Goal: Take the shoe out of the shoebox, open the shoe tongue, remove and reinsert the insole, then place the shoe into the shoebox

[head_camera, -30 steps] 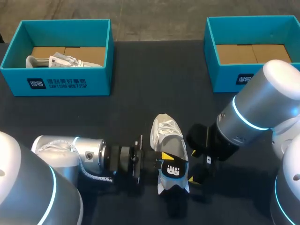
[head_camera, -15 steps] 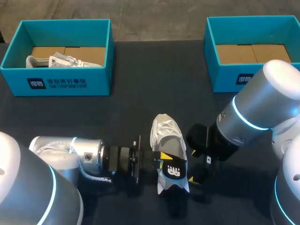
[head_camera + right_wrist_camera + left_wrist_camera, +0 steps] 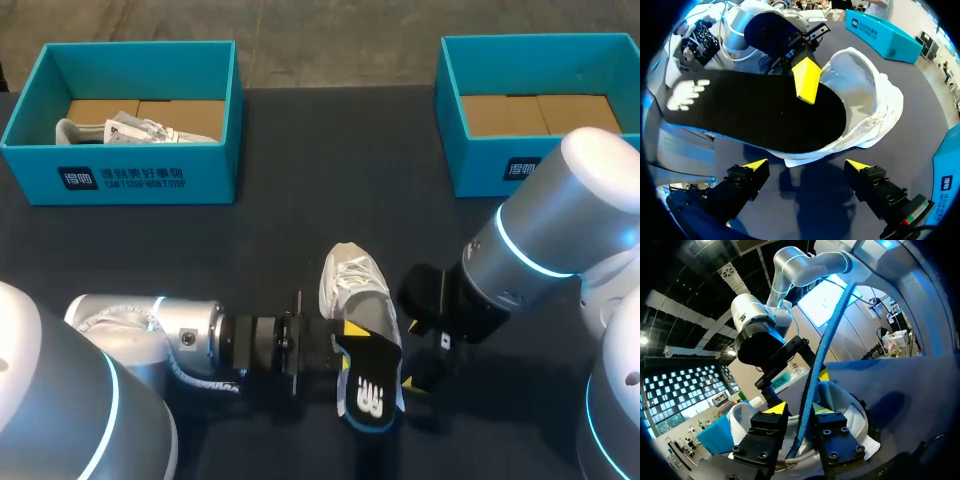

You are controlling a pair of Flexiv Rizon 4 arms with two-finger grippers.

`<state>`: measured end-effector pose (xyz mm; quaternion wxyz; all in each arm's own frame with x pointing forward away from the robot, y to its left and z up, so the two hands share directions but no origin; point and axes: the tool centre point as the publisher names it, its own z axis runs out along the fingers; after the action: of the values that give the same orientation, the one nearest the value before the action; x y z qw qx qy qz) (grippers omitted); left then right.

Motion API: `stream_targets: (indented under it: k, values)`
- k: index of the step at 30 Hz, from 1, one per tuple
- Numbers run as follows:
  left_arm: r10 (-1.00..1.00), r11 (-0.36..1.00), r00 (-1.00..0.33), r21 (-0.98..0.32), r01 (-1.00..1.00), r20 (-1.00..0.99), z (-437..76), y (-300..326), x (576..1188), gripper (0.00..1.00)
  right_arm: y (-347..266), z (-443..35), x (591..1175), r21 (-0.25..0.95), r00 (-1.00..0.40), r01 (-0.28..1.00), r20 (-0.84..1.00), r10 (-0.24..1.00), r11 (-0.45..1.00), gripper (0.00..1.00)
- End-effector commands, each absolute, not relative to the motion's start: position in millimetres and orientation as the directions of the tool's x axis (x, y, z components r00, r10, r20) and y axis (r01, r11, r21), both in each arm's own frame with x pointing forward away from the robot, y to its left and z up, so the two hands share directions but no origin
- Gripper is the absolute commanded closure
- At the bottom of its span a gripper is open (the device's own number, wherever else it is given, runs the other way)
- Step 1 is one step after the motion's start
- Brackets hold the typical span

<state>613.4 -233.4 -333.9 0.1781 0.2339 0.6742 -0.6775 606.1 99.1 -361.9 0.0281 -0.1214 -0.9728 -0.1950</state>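
The left shoebox (image 3: 120, 178) stands at the far left of the counter (image 3: 290, 200), with a second shoe (image 3: 130, 130) lying inside it. Nearer the robot, the left arm (image 3: 170, 340) lies low over the counter. The left fingers (image 3: 776, 409) are closed on the insole (image 3: 745, 112), one yellow tip on each face, at a side edge near its mid-length. The insole is black on top with a blue rim and a white mark at its free end. Its other end lies over the opening of the shoe (image 3: 352, 285), which rests on the counter at centre, well apart from both boxes, opening toward the robot. Judged from its thin edge-on profile, the insole is light, soft foam that bends readily and would droop or fold if held by one end. A pinch across the flat faces near the middle, as here, should keep it flattest, and the cloth face probably gives fair grip. The shoe looks light, with a soft upper that yields under pressure. It would likely slide when the insole is pushed in, so the firmer heel collar or sole edge seems the better hold. Just right of the shoe's near end, the right fingers (image 3: 754, 166) stand wide apart with nothing between them. At far right stands the right shoebox (image 3: 480, 165), its cardboard floor showing.
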Motion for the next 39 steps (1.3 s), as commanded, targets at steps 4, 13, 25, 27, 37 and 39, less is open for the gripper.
stream_targets:
  k: [4,13,25,27,37,39]
  values:
    - [0.071,-0.066,-0.817,-0.820,0.569,-0.572,-325.0,-233.0,604.2,0.63,98.9,-362.3,604.8,0.374,-0.969,0.248,0.100,0.227,0.894,0.00]
    - [0.081,-0.097,-0.789,-0.792,0.602,-0.609,-311.6,-235.8,590.4,0.63,98.9,-362.3,604.8,0.374,-0.969,0.248,0.100,0.227,0.894,0.00]
    - [0.067,0.004,-0.774,-0.776,0.631,-0.629,-303.4,-244.6,584.1,0.68,98.9,-362.3,604.8,0.374,-0.969,0.248,0.100,0.227,0.894,0.00]
    - [0.063,0.022,-0.776,-0.777,0.629,-0.627,-303.1,-245.1,584.4,0.67,98.9,-362.3,604.8,0.374,-0.969,0.248,0.100,0.227,0.894,0.00]
    - [0.040,0.021,-0.779,-0.779,0.627,-0.626,-305.4,-234.8,586.3,1.00,98.9,-362.3,604.8,0.374,-0.969,0.248,0.100,0.227,0.894,0.00]
    - [0.027,-0.016,-0.786,-0.786,0.618,-0.618,-306.0,-228.5,588.8,1.00,98.9,-362.3,604.8,0.374,-0.969,0.248,0.100,0.227,0.894,0.00]
